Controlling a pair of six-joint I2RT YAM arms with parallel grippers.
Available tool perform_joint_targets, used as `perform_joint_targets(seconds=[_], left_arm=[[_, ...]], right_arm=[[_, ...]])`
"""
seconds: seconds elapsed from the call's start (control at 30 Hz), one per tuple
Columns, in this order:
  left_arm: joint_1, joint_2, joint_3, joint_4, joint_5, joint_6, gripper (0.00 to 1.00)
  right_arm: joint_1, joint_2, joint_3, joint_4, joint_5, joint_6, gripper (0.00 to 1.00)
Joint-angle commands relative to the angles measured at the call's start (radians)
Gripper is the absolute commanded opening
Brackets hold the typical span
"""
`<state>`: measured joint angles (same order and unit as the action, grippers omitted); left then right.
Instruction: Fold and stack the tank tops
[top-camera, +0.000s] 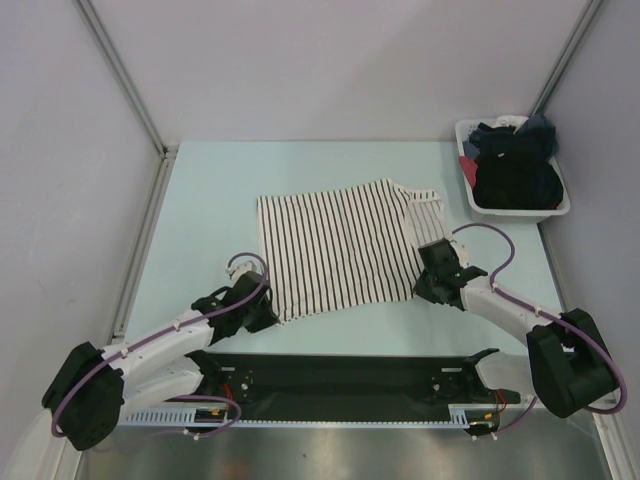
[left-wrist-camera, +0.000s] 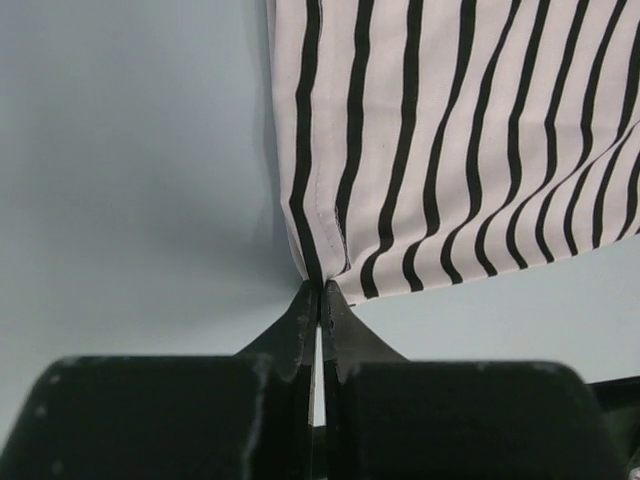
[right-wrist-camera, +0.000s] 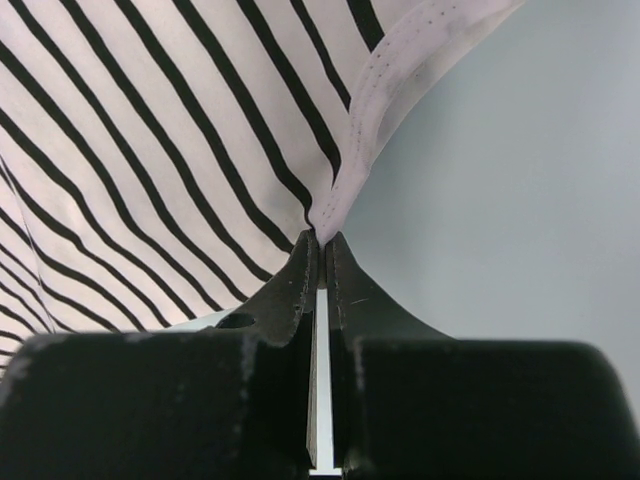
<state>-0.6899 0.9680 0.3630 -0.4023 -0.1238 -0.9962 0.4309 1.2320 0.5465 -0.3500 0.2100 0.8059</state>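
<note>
The white tank top with thin black stripes (top-camera: 335, 250) lies spread on the pale table, its stripes running away from me. My left gripper (top-camera: 262, 315) is shut on the top's near left corner; in the left wrist view the hem is pinched between the fingertips of this gripper (left-wrist-camera: 320, 287) and the striped cloth (left-wrist-camera: 450, 150) rises from them. My right gripper (top-camera: 430, 275) is shut on the top's right edge. The right wrist view shows the plain white binding (right-wrist-camera: 400, 90) caught in that gripper (right-wrist-camera: 320, 238). A plain black top cannot be told apart from the heap in the bin.
A white bin (top-camera: 520, 208) at the back right holds a heap of dark clothes (top-camera: 515, 165). Metal frame posts (top-camera: 120, 75) rise at the back corners. A black rail (top-camera: 340, 375) runs between the arm bases at the near edge.
</note>
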Motion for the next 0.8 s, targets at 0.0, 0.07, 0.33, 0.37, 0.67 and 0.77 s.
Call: perform_joint_targets(seconds=[0.0, 0.07, 0.33, 0.37, 0.67, 0.77], left_arm=[[-0.007, 0.024, 0.002, 0.033, -0.014, 0.025, 0.00], [-0.007, 0.023, -0.001, 0.031, -0.011, 0.027, 0.00], [-0.007, -0.025, 0.066, -0.064, 0.030, 0.064, 0.00], [-0.007, -0.019, 0.088, -0.075, 0.030, 0.070, 0.00], [0.023, 0.081, 0.256, -0.131, 0.000, 0.143, 0.00], [0.053, 0.110, 0.304, -0.162, -0.010, 0.165, 0.00]], right_arm=[[0.006, -0.008, 0.038, -0.018, 0.032, -0.017, 0.00], [0.005, -0.009, 0.050, -0.043, 0.040, -0.028, 0.00], [0.005, -0.057, 0.095, -0.109, 0.063, -0.073, 0.00], [0.005, -0.057, 0.099, -0.107, 0.062, -0.085, 0.00], [0.005, 0.047, 0.246, -0.113, 0.058, -0.168, 0.00], [0.002, 0.096, 0.312, -0.121, 0.054, -0.194, 0.00]])
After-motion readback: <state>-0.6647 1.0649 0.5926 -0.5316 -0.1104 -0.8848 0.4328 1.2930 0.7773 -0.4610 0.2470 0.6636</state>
